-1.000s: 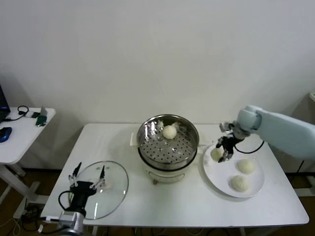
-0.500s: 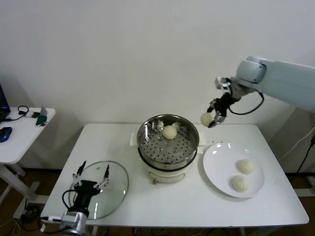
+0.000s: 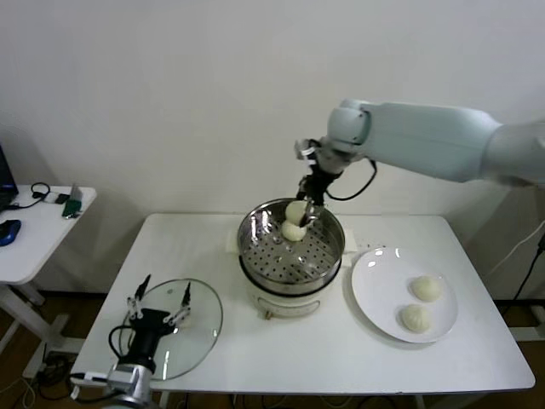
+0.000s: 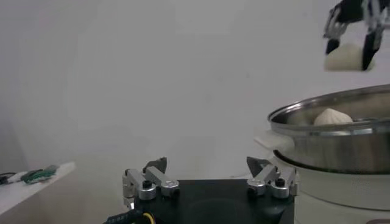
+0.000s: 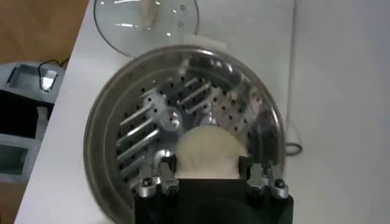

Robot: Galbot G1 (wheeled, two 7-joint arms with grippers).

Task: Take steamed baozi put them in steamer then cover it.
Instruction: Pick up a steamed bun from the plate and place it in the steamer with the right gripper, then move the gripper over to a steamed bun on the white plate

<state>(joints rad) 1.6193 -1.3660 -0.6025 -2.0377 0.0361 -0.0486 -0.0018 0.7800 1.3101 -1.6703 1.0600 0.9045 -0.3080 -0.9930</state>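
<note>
I'm seeing my left gripper (image 3: 159, 298) hovering with fingers spread over the cover (image 3: 175, 327), which is lying flat on the table (image 3: 298, 358), nearer me than the steamer (image 3: 290, 252) and off to its left. To the steamer's right, two steamed baozi (image 3: 427, 288) are sitting on the white plate (image 3: 375, 285). One bun (image 3: 293, 232) is resting inside the steamer toward its far rim. Just above it, my right gripper (image 3: 301, 210) is pinching another baozi (image 5: 210, 154).

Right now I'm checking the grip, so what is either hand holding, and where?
The right hand pinches a small round cream-white dough bun by its two opposite sides, above the shiny steel steamer. The left hand holds nothing.
</note>
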